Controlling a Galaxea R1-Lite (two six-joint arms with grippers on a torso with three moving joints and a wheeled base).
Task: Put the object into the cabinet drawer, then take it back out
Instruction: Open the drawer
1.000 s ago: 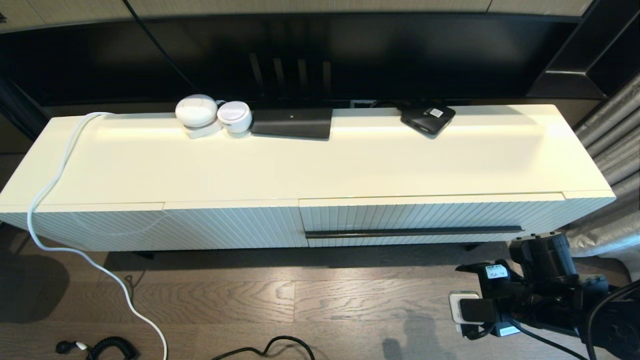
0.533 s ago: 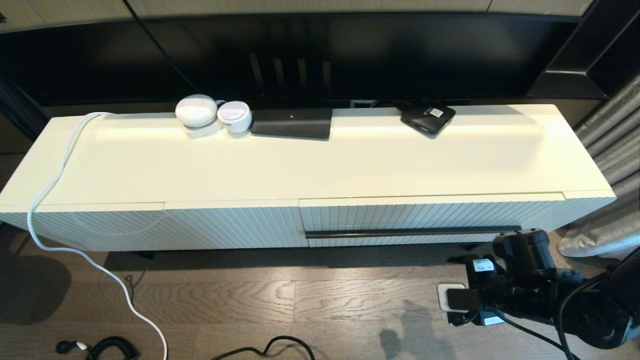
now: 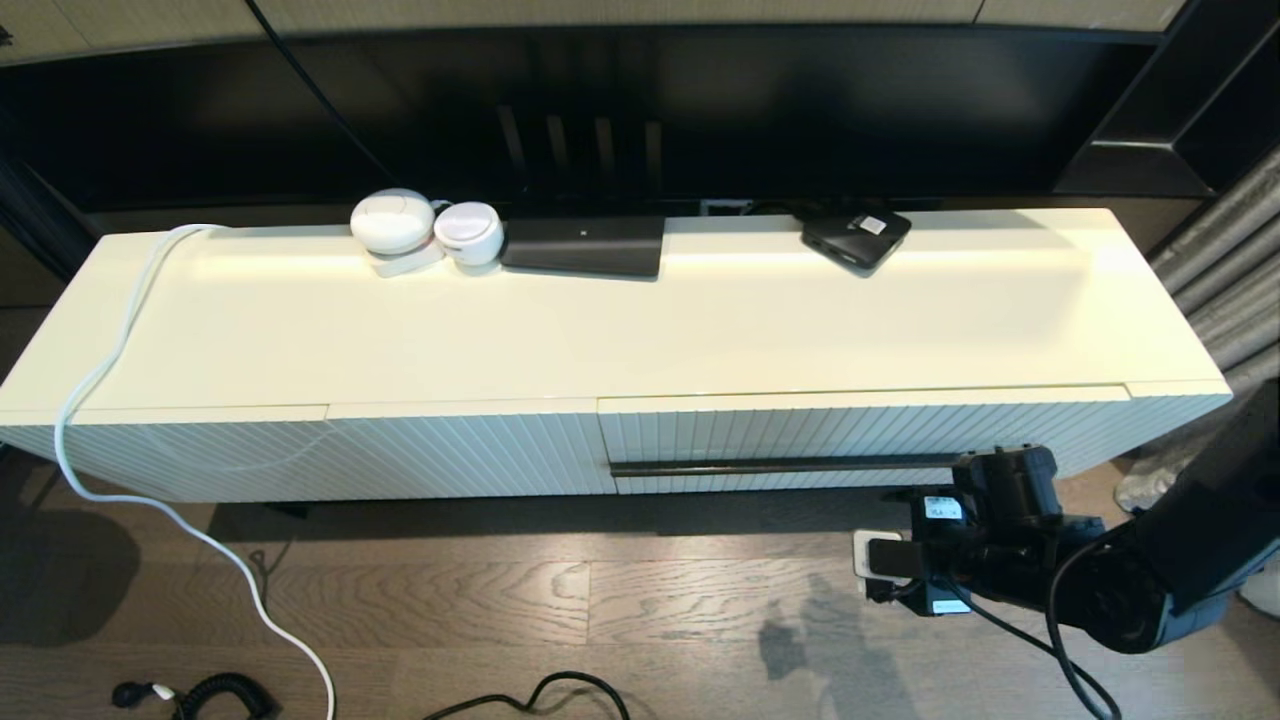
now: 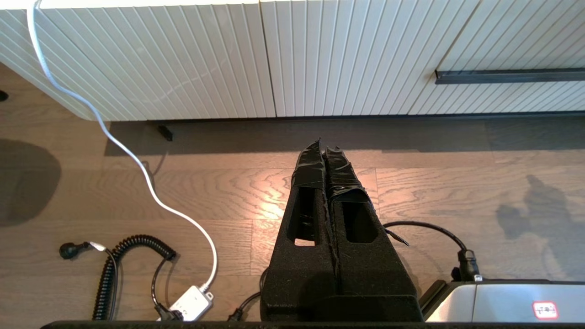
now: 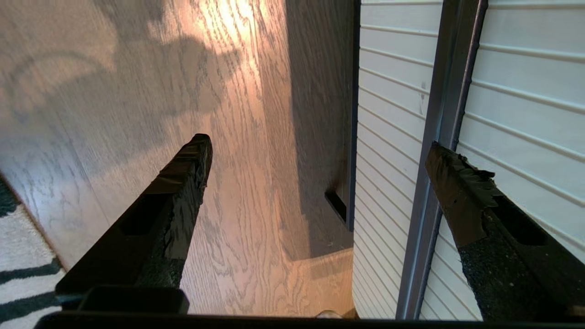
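White ribbed drawer (image 3: 860, 432) sits shut; right gripper (image 5: 320, 183) hangs wide open and empty beside its black handle (image 5: 438, 137), fingers not yet around it, seemingly lining up to pull; left gripper (image 4: 327, 157) idles closed above the floor.

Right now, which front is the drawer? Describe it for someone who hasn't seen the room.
Find the long cream cabinet under the dark TV. The cabinet drawer is its right-hand front, closed, with vertical ribs. Unlike the ribbed panel beside it, it has a long thin black bar handle.
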